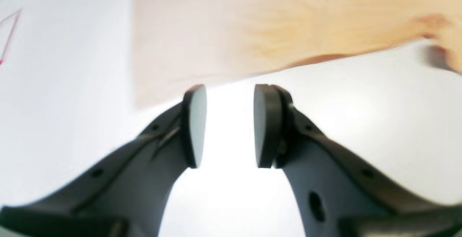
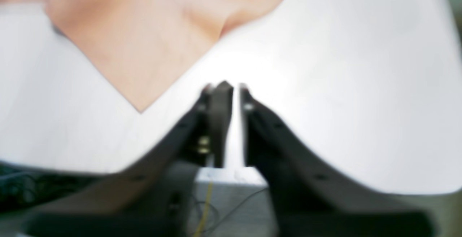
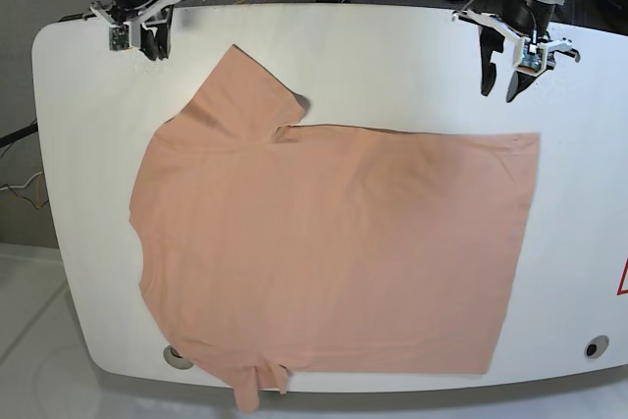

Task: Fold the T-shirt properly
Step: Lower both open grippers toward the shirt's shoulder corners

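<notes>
T-shirt (image 3: 334, 242) lying flat on white table (image 3: 392, 56), one only, soft salmon-pink cotton, lightly wrinkled, spreading away from both grippers toward near table edge. Left gripper (image 1: 230, 125) hovering over bare tabletop just short of shirt's straight edge (image 1: 252, 74), jaws standing clearly apart, holding nothing; two flat narrow pads (image 1: 196, 125) facing each other. Right gripper (image 2: 231, 89) hanging near pointed sleeve corner (image 2: 140, 109), jaws showing narrow gap, gripping nothing. Two dark arms, one table.

White table (image 3: 392, 46); red mark (image 3: 621, 280) at edge; cables (image 3: 20, 188) on floor.
</notes>
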Motion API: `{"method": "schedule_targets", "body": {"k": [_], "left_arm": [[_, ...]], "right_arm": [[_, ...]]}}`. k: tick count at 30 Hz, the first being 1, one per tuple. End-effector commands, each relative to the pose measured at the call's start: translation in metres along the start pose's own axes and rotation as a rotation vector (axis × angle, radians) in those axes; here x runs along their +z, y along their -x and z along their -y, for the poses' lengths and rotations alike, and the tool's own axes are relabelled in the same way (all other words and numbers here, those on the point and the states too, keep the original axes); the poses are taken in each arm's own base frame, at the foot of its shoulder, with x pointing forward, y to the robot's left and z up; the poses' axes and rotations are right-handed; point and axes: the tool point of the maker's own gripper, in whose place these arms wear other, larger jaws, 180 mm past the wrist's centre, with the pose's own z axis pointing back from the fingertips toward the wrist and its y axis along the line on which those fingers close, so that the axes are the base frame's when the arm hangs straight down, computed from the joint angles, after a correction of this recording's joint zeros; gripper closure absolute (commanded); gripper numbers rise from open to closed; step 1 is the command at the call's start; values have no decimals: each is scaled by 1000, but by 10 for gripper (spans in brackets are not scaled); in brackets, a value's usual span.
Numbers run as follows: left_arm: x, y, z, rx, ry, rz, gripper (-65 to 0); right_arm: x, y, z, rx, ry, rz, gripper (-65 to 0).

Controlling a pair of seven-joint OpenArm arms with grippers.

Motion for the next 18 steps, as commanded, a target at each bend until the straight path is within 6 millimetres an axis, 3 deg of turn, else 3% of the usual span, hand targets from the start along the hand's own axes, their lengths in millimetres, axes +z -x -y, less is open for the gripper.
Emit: {"method": "schedule_targets", "body": {"k": [1,4,18], "left_arm": [[-1,-14,-3,7,-5,54,-213],[-3,-17,-4,13,-8,63,-212],[-12,-21,-13,14,-23,63,-261]], "right_arm": [[1,-16,-6,7,-24,52,-168],[-3,-20,-8,3,-31,58,-208],[-27,0,-5,-42,-58,-18,-232]]}}
